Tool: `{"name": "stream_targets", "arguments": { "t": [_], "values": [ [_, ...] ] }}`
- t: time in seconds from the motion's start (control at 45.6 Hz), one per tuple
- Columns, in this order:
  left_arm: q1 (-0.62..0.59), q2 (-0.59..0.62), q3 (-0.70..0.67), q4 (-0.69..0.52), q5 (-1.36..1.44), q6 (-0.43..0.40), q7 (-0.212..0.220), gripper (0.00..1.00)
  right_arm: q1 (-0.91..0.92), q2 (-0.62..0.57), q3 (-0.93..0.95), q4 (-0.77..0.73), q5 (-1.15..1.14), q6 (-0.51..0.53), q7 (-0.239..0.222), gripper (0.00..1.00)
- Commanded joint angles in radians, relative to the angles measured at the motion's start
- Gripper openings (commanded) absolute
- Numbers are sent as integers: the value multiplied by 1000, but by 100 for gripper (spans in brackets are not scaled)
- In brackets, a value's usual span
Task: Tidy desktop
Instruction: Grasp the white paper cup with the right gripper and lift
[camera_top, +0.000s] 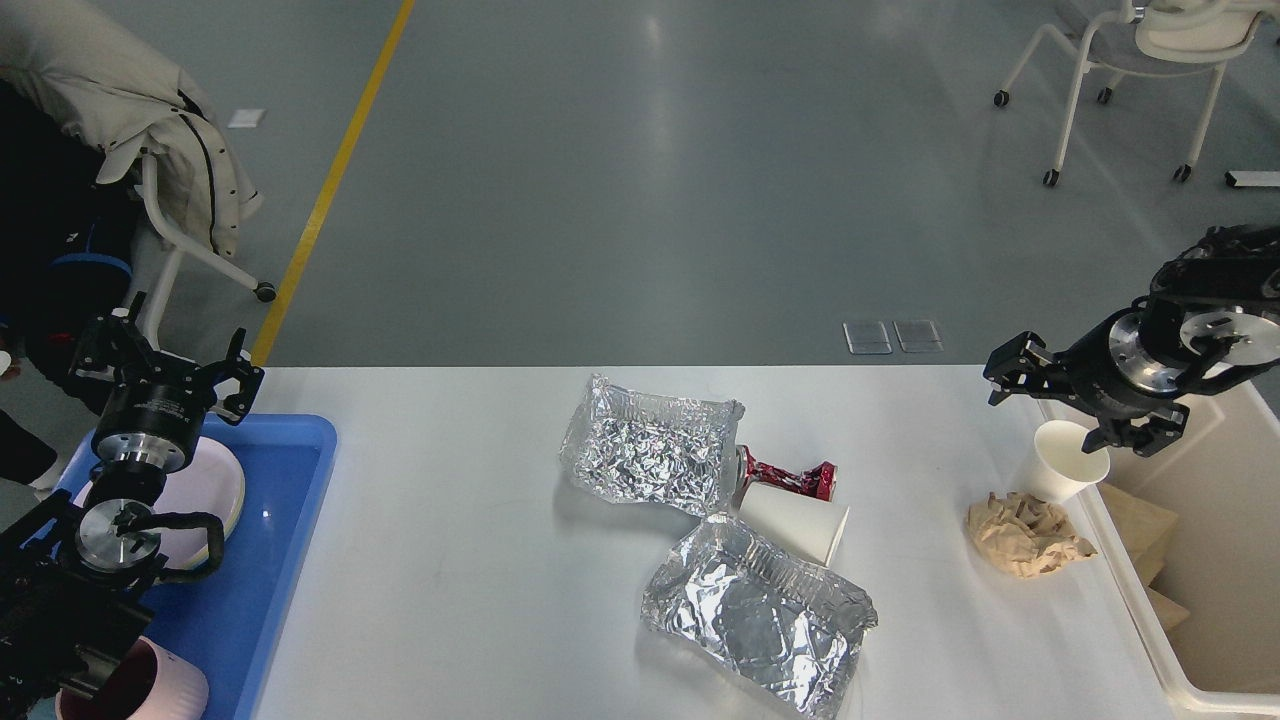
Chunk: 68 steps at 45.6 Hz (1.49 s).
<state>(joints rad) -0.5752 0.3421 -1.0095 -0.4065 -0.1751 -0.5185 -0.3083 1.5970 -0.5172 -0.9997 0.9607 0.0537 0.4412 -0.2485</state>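
A white desktop (480, 560) fills the lower view; nearest, a crumpled foil tray (755, 615), light and easily crushed, best pinched at its rim; beyond it a tipped paper cup (795, 520), a crushed red can (790, 478), a second foil tray (645, 450); rightward, crumpled brown paper (1025, 535) near the edge; a cream bin (1190, 560) beyond; open room left-centre. Left gripper (165, 365) spread open above a blue tray (290, 520); right gripper (1065, 410) spread open over an upright cup (1062, 462).

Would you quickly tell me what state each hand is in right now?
Left hand: open, holding nothing.
Right hand: open above the paper cup, not closed on it.
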Motion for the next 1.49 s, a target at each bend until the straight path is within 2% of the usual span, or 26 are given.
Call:
{"name": "stream_targets", "arguments": {
  "t": [0.0, 0.263, 0.372, 0.504, 0.592, 0.679, 0.723, 0.789, 0.811, 1.205, 1.468],
  "values": [
    [0, -2, 0, 0, 0, 0, 0, 98, -127, 3, 55, -152, 3, -4, 0, 100],
    [0, 0, 0, 0, 0, 0, 2, 98, -336, -4, 156, -310, 3, -26, 0, 99],
    [0, 0, 2, 0, 0, 0, 0, 98, -393, -6, 200, -338, 3, -29, 0, 94],
    [0, 0, 2, 0, 0, 0, 0, 98, -436, -6, 272, -359, 5, -30, 0, 68],
    [0, 0, 0, 0, 0, 0, 0, 98, -463, 2, 311, -388, 15, -48, 0, 43],
    [0, 0, 0, 0, 0, 0, 0, 98, -505, 11, 338, -415, 24, -131, 0, 18],
    [0, -2, 0, 0, 0, 0, 0, 98, -522, 16, 345, -424, 24, -159, 0, 11],
    [0, -2, 0, 0, 0, 0, 0, 98, -534, 26, 355, -428, 26, -170, -2, 7],
    [0, -2, 0, 0, 0, 0, 0, 98, -536, 31, 361, -428, 26, -170, -2, 0],
    [0, -2, 0, 0, 0, 0, 0, 98, -555, 36, 403, -424, 24, -230, -3, 0],
    [0, 0, 2, 0, 0, 0, 0, 98, -533, 16, 400, -408, 23, -226, -5, 0]
  ]
}}
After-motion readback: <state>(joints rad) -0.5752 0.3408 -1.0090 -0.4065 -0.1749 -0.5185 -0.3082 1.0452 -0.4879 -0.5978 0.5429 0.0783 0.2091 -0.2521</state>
